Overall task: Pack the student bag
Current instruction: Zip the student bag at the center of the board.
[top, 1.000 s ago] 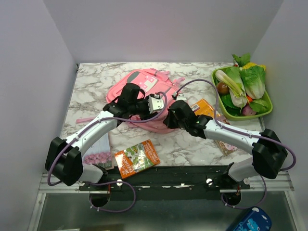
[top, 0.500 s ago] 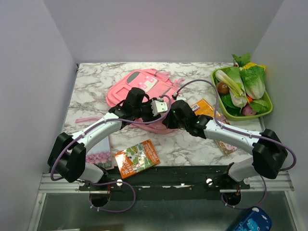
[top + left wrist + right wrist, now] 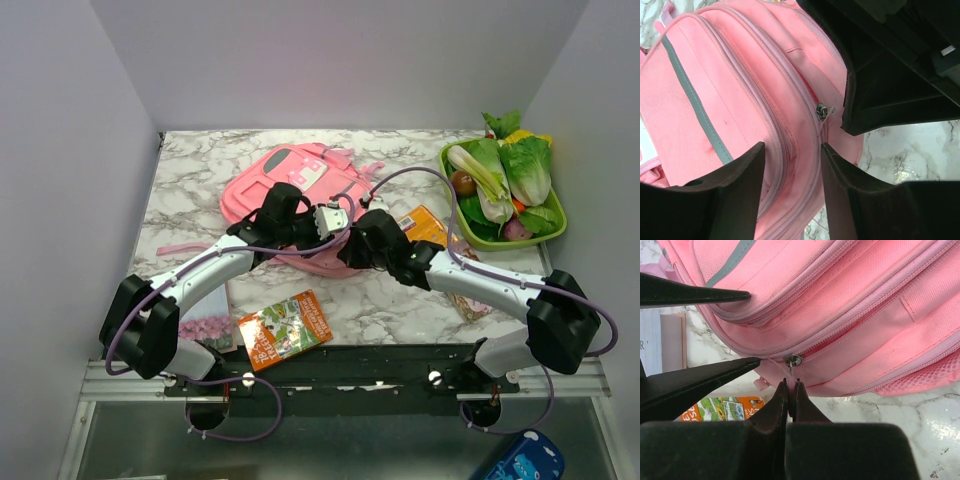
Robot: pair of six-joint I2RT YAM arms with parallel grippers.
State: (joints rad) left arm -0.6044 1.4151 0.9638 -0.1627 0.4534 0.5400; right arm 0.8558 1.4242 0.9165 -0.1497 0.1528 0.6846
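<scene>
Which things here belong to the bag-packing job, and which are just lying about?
In the job: student bag, zip pull, left gripper (open, astride the bag's edge), right gripper (shut at the pull).

Lying about: orange picture book and flowered book (maybe to pack later), vegetable tray, blue case.

White arms [image 3: 215, 268], black joints [image 3: 150, 330], probably purple cables [image 3: 405, 168].
</scene>
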